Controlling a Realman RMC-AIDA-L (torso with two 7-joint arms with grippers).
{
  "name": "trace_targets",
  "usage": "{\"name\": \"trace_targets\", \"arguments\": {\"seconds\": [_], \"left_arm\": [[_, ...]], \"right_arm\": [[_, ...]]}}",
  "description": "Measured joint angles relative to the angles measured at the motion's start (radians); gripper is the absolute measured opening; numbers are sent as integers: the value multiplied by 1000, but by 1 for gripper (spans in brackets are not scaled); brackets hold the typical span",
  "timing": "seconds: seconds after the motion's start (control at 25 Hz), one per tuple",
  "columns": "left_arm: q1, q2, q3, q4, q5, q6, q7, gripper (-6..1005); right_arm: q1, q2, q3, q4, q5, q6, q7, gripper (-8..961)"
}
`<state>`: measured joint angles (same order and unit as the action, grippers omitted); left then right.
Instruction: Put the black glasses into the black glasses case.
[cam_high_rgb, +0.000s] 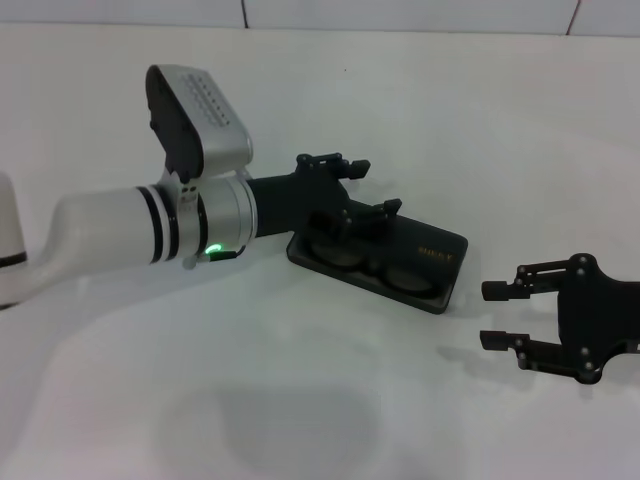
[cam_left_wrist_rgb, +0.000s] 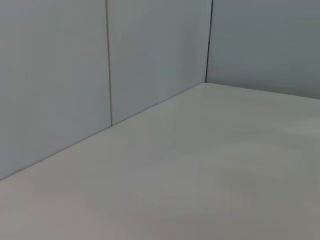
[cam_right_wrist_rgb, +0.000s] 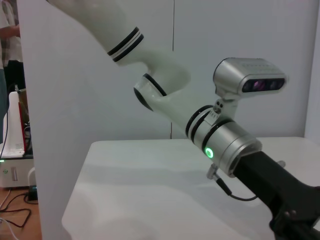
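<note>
Reaching across the white worktop (cam_high_rgb: 300, 400), the left claw (cam_high_rgb: 350, 195) hangs over the near-left end of the black rectangular hard-shell glasses case (cam_high_rgb: 440, 262), which lies open and flat near the middle of the worktop. Its two fingers stand apart, one toward the back wall, one just above the case's tray; nothing seen clamped between them. The thin black-framed glasses (cam_high_rgb: 375, 262) appear to sit already inside the tray: two roundish rims show side by side against the dark interior. Temple arms cannot be made out; hidden partly by the claw.

Right claw (cam_high_rgb: 520, 315) hovers above the worktop to the right of the case, apart from it, fingers spread, empty. Left wrist view shows only bare worktop and wall panels; right wrist view shows the left arm's forearm, no case.

Judgement: placing step is at or near its end.

Notes for doing it well:
- lift the left claw straight up, no sideways drag, so the frame is not pulled from the tray;
- check that both rims lie flat below the case rim;
- keep the right claw clear.
</note>
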<state>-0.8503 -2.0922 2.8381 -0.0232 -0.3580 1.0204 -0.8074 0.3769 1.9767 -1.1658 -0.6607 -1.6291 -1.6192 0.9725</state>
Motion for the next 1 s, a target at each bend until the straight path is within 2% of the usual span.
{"name": "trace_targets", "arguments": {"seconds": [0.36,0.44,0.52,0.72,0.76,0.88,1.0], "left_arm": [[21,0,2,4,1,11,13,691],[23,1,0,5,1,61,13,691],[23,4,-4,1,0,148,15,691],[38,21,-8,-69,-49,547,31,692],[42,26,-6,-87,-56,627,31,692],[72,55,-7,-143,-69,827,28,692],[112,87,-2,-163,-84,883,20,692]], "right_arm": [[0,-1,1,0,0,0,0,461],[0,-1,4,0,0,-2,0,462],[1,-1,9,0,1,-5,0,464],[0,7,86,-12,9,-10,19,466],[5,14,156,-14,10,-23,33,467],[18,15,176,-16,10,-65,31,518],[37,30,178,-21,25,-102,8,569]]}}
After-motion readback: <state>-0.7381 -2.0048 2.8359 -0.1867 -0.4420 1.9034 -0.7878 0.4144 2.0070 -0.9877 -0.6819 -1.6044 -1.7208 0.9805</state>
